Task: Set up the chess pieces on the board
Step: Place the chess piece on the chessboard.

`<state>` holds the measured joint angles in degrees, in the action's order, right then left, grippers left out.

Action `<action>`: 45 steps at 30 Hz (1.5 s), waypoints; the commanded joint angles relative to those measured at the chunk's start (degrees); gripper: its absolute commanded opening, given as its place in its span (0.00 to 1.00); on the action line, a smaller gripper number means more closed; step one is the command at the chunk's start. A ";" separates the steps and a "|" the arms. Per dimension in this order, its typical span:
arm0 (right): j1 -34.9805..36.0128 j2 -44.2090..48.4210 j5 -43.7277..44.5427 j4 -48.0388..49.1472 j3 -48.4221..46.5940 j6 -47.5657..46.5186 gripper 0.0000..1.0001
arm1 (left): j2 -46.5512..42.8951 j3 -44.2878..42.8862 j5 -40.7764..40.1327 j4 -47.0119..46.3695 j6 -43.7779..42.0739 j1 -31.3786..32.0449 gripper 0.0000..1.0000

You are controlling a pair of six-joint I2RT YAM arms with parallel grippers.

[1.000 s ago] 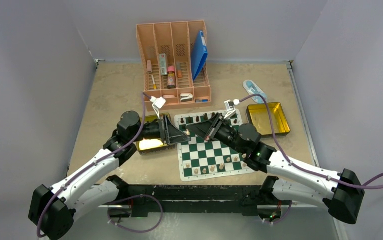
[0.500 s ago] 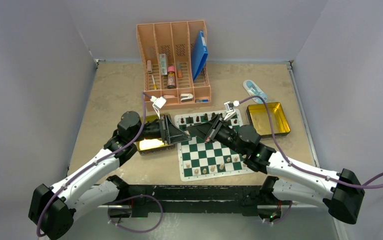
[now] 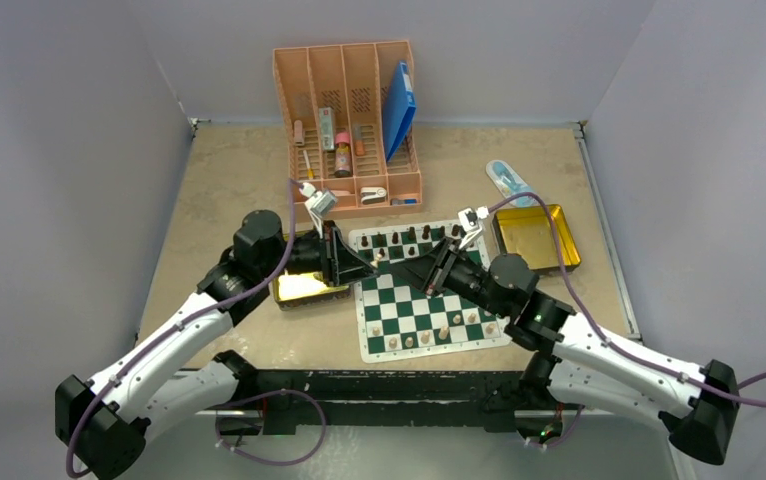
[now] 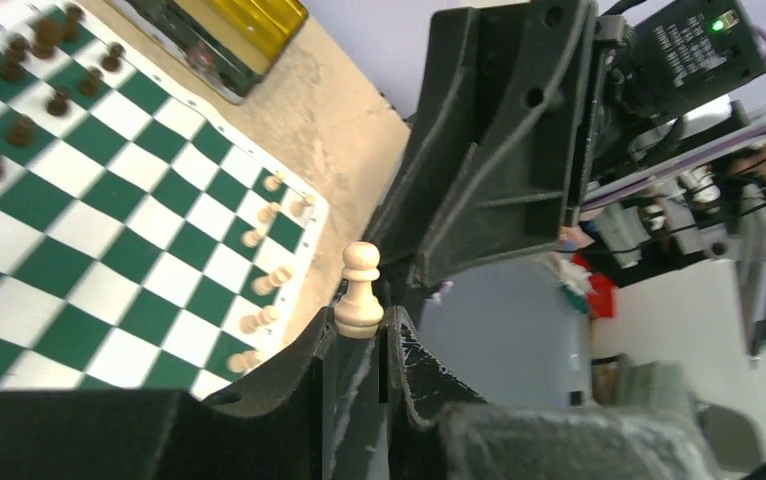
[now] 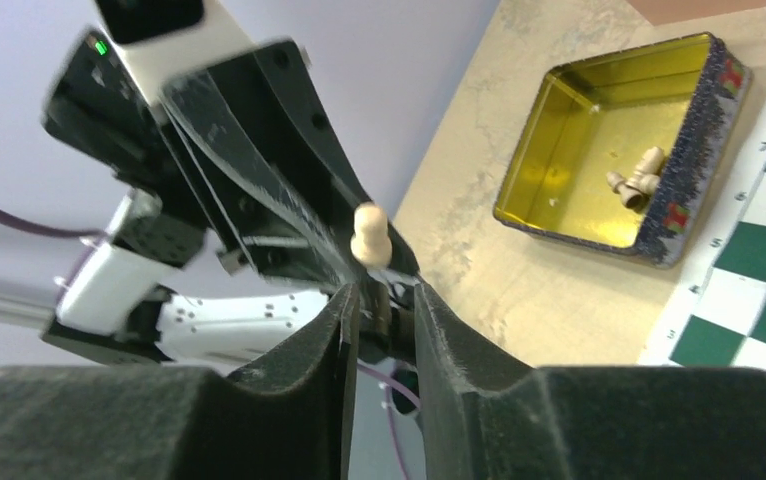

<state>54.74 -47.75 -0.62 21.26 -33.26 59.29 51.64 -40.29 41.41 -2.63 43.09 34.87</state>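
Just above the far left corner of the board (image 3: 414,305), the two arms meet tip to tip over a single pale pawn (image 4: 359,290). The left end effector (image 4: 359,333) is nearly closed, pinching the pawn by its base. This leaves the piece lying about level, its head clear of the fingers, not yet ready to be set down on its foot. Facing it, the right end effector (image 5: 384,295) has its jaws a narrow slit apart, the pawn just beyond their tips and nothing between them. It reads as a hand-over, with the left arm in charge of the piece. Beneath both, dark pieces (image 3: 409,237) line the far rows and pale pieces (image 3: 429,333) part-fill the near rows, so the pawn probably belongs on the near side. Beside the left end effector, a gold tin (image 5: 599,150) on the desk (image 3: 219,180) holds spare pieces (image 5: 637,170) lying loose, the likely supply for the remaining squares.
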 commanded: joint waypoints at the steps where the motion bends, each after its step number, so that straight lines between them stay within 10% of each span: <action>1: 0.12 3.95 -1.70 -12.46 -7.60 -9.61 0.31 | 1.77 -8.87 -1.04 12.41 -19.72 -0.36 0.00; 10: 0.19 3.37 -7.73 -21.17 -15.20 -15.09 0.38 | 1.04 -11.66 5.45 18.52 -39.25 -0.06 0.00; 30: 0.19 -7.05 -16.80 -10.36 -14.31 -15.44 0.39 | -3.75 -5.08 12.61 13.97 -47.98 0.39 0.00; 41: 0.15 -8.66 -15.59 -10.44 -13.76 -15.97 0.12 | -3.76 -5.00 13.36 14.66 -48.81 0.92 0.00; 45: 0.19 -7.10 -9.20 -13.95 -13.34 -16.43 0.08 | -3.33 -5.79 7.56 16.26 -45.75 0.96 0.38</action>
<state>54.76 -56.82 -15.62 8.29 -46.98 43.88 48.27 -45.21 51.92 14.39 -3.88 35.40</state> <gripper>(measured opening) 0.125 0.216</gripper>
